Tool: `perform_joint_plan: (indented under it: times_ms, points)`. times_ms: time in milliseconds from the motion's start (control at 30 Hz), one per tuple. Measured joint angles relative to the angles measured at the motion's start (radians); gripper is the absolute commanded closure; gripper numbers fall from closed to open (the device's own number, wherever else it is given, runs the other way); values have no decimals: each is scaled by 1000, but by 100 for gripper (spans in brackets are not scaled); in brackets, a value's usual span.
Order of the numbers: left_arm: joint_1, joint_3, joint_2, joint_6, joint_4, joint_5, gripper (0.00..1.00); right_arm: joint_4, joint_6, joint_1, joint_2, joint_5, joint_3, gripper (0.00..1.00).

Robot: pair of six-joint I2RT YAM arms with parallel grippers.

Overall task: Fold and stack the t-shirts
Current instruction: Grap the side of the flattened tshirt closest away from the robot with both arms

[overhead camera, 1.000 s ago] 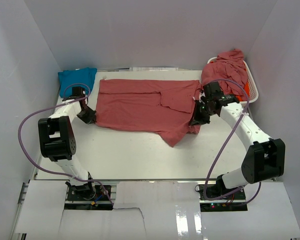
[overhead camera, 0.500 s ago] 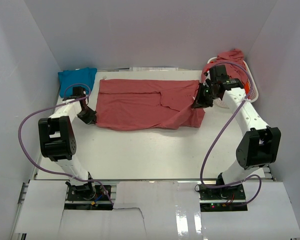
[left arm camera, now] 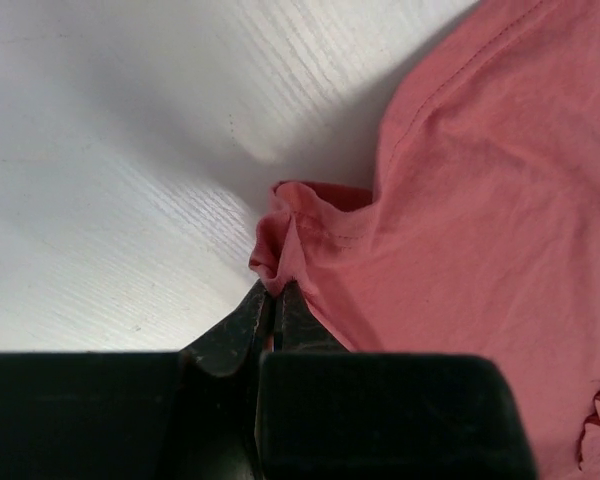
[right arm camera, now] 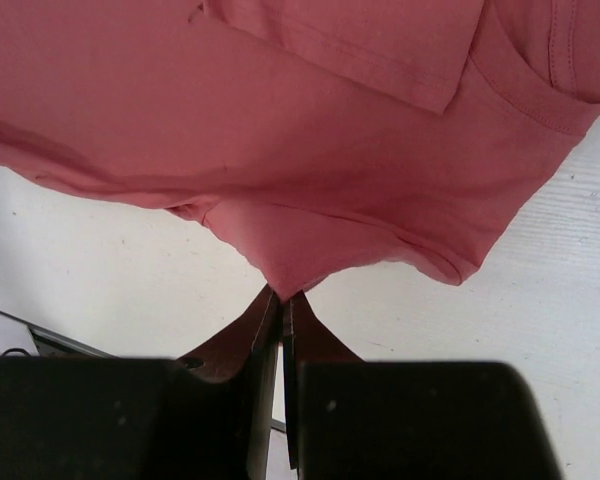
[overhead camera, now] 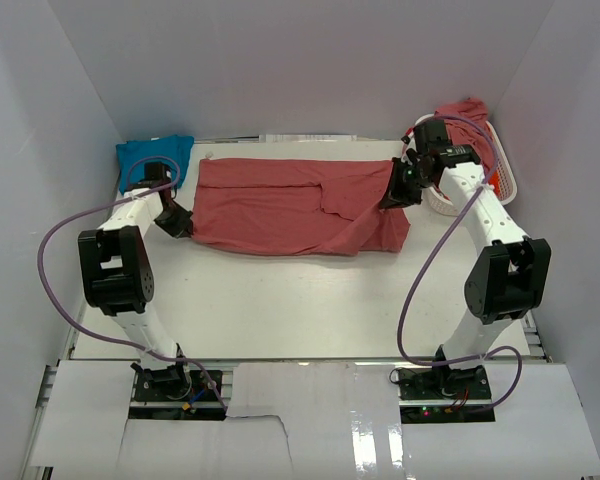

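Surface (overhead camera: 280,300) of white board lies bare on the near side, just beyond the two arm bases. Past it, a large dusty rose-red cotton t-shirt (overhead camera: 290,205) is spread lengthwise across the middle, mostly flat, with one sleeve folded onto the body.

The left fingers (overhead camera: 177,222) are pressed together on a bunched hem corner at the shirt's near-left end; the wrist view shows the cloth pinched between their dark tips (left arm camera: 255,318), low over the surface. The right fingers (overhead camera: 394,196) are closed on a fold at the shirt's right end. Their wrist view shows the fabric hanging from the tips (right arm camera: 265,325), with the surface behind it.

Farther back, a turquoise blue t-shirt (overhead camera: 152,160) lies roughly folded in the far left corner, apart from the red one. In the far right corner stands a white slatted plastic basket (overhead camera: 508,188). It holds a heap of rose-red cloth (overhead camera: 467,112) piled above its rim, and a strip of bright orange cloth (overhead camera: 493,178) shows inside along its right wall.
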Motion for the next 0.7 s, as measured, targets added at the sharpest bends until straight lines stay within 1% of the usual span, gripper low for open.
perform_joint_plan:
  times_ms: [500,700]
  points:
    - [0,89,72,-30,-43,8,100,-19,-13,-18,117,-3,170,92]
    - [0,164,114,-43,-65,16,100,-32,-16,-29,177,1,245,92]
